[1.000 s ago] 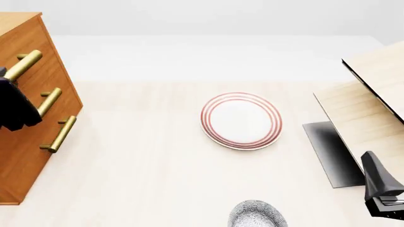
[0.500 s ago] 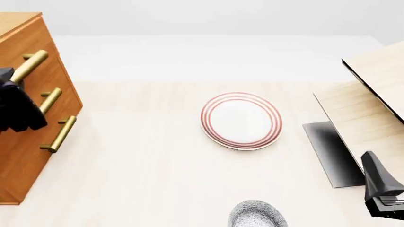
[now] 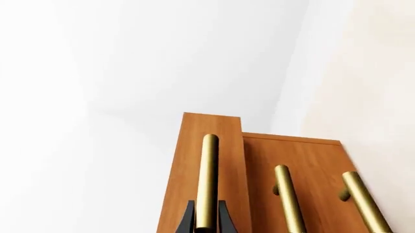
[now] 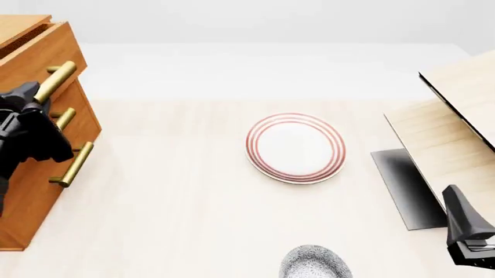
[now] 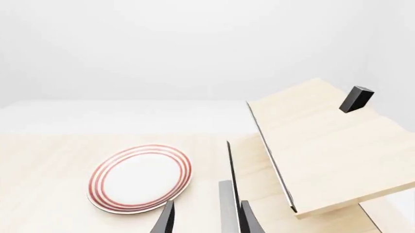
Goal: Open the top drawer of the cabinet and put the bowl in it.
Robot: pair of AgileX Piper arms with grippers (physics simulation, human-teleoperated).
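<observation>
Top drawer now sticks out from the cabinet front; half a second ago it sat flush. Left gripper clenched on its brass handle, pull underway. Bowl at 6 o'clock on the table edge, well apart. Right gripper released, idle, bowl at its 9 o'clock.

bowl cut off at bottom edge of front view; cabinet cropped at left edge; right gripper clipped at lower right corner.

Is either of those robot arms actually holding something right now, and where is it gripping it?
The left end effector grips the top drawer by its brass handle. The right end effector holds nothing.
</observation>
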